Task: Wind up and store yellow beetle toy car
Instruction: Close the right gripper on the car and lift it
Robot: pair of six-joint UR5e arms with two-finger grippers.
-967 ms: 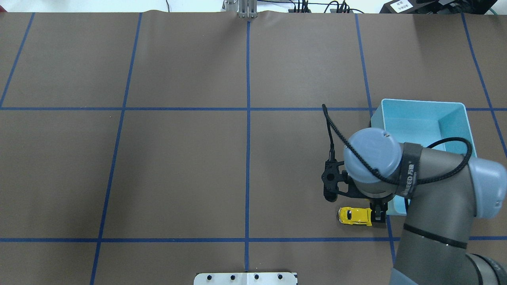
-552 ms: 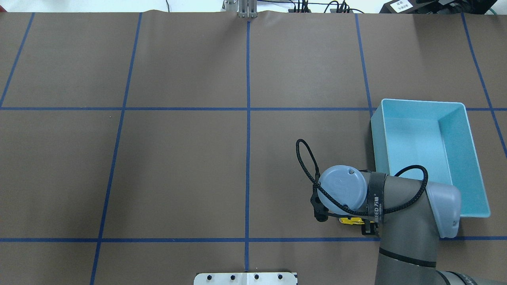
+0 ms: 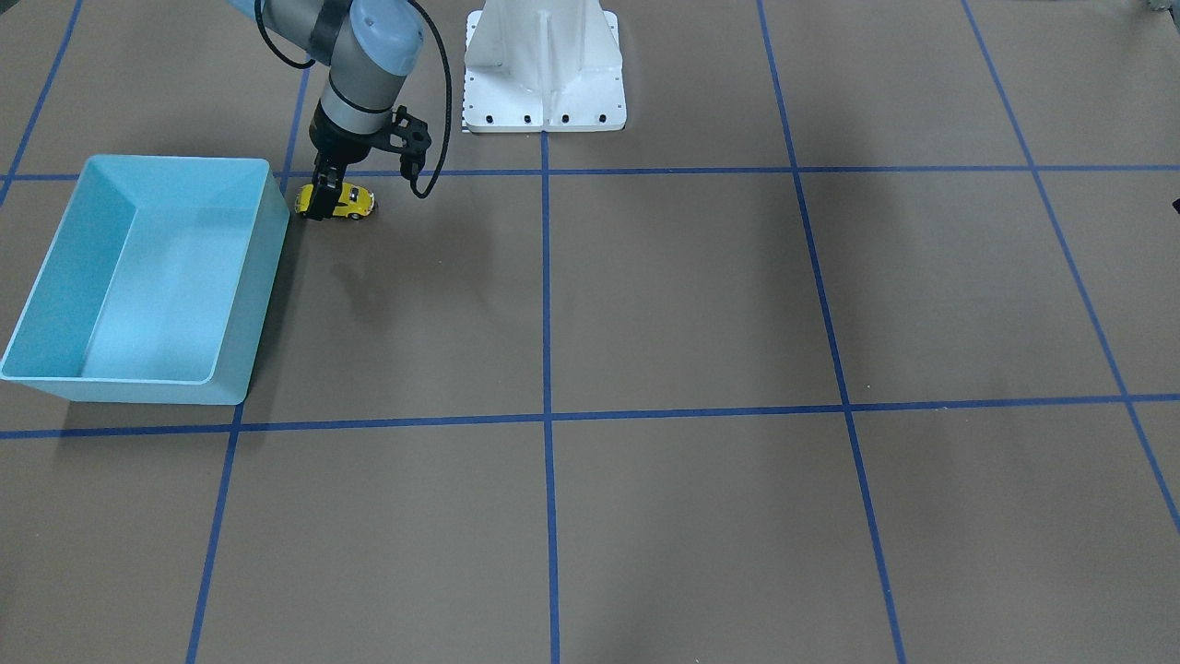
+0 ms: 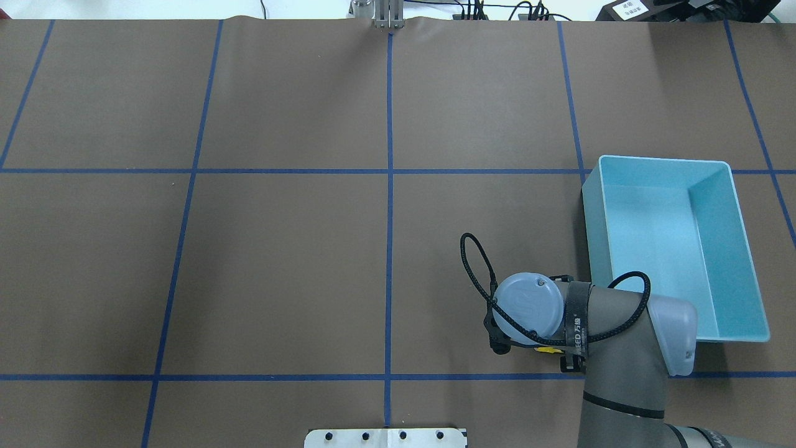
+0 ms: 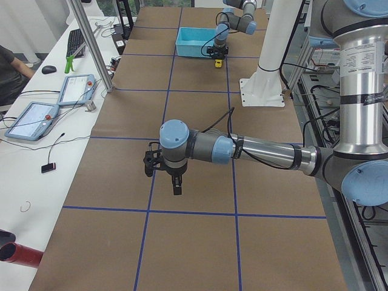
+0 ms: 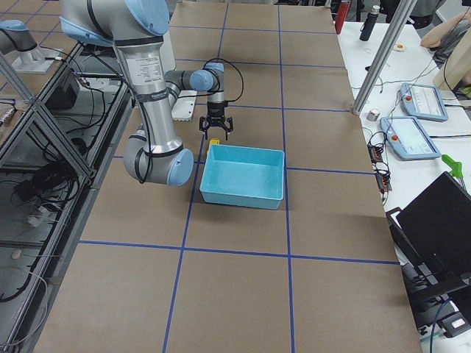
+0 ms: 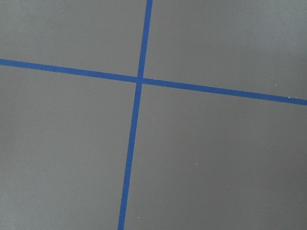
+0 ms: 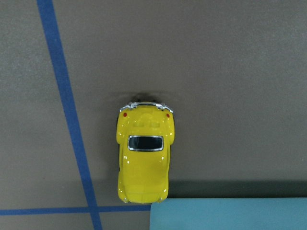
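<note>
The yellow beetle toy car [image 3: 348,201] stands upright on its wheels on the brown table, just off the near corner of the light blue bin [image 3: 263,277]. My right gripper [image 3: 321,205] is low over the car's bin-side end, with one dark finger in front of it, and it looks open. The right wrist view shows the whole car [image 8: 144,155] from above, with no finger touching it and the bin corner [image 8: 230,214] beside it. In the overhead view my wrist hides the car except for a yellow sliver [image 4: 547,350]. My left gripper [image 5: 175,185] hangs over bare table far away; I cannot tell its state.
The bin [image 4: 740,249] holds nothing. The white robot pedestal [image 3: 544,65] stands behind the car. Blue tape lines grid the table [image 4: 249,249]. The left wrist view shows only table and a tape crossing [image 7: 139,80].
My right arm has come down and back toward the robot over the car, so the wrist now covers most of it in the overhead view. The car has not moved.
</note>
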